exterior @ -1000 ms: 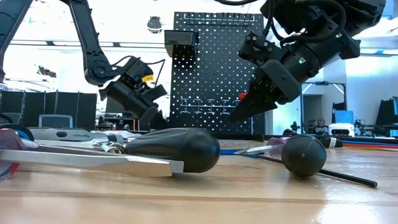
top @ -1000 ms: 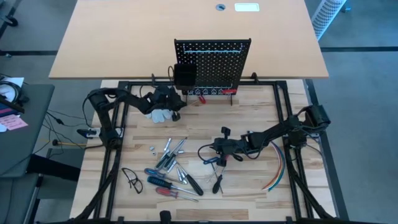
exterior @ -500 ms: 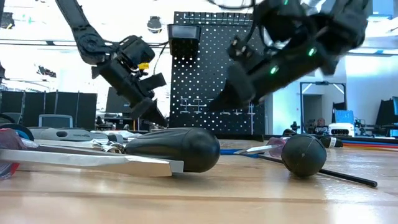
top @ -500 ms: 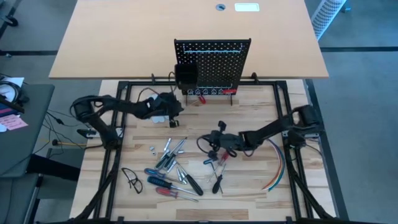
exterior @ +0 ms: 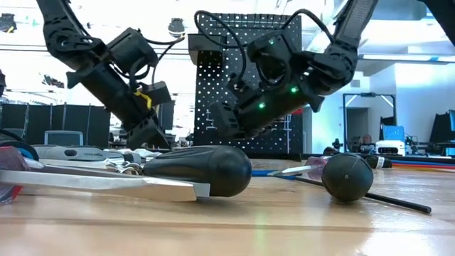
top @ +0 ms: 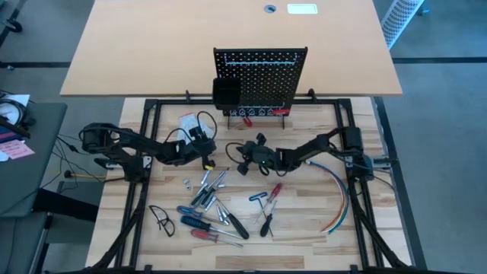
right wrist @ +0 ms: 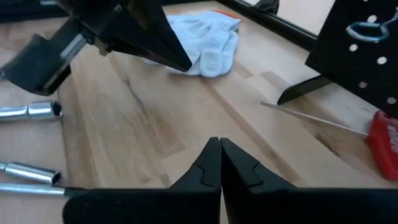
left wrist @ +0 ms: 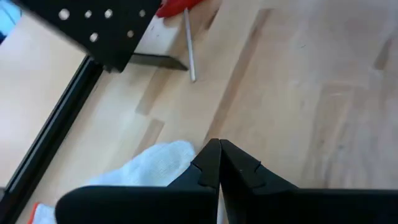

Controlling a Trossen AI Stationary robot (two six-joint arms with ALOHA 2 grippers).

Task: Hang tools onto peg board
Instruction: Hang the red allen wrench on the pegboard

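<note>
Ref. landmark: the peg board (top: 260, 76), upright at the table's far edge.

1. Change, left gripper (top: 208, 160). A second ago we had it close in front of the board's left foot, over the glove (top: 188, 122). Now it sits a little forward of the board, near the glove. The glove lies uncovered, left of the board base. Jaws pressed together tip to tip, nothing between them (left wrist view).

2. Change, right gripper (top: 245, 148). A second ago it hung low over the red and blue tools (top: 268, 194) far out from the board. Now it is approx. midway between that group and the board, roughly level with the left gripper and just beside it. Jaws likewise closed to a point, carrying nothing (right wrist view).

3. Tool positions. Main pile unmoved, front-left of the board, well apart from it. The red and blue pair plus a black driver lie front-centre. One red-handled tool (right wrist: 383, 140) lies flat at the board's foot, shaft pointing away. Its pegs appear bare but for a red item at the right end; only the bin (top: 224, 93) hangs on the left side.

4. Meaning for task. We judge: no tool picked, one red item hung; progress small. Both arms appear to be repositioning, w/ no grasp in hand. Next req.: spread one pair of jaws over a handle. Arms are close; collision risk.
</note>
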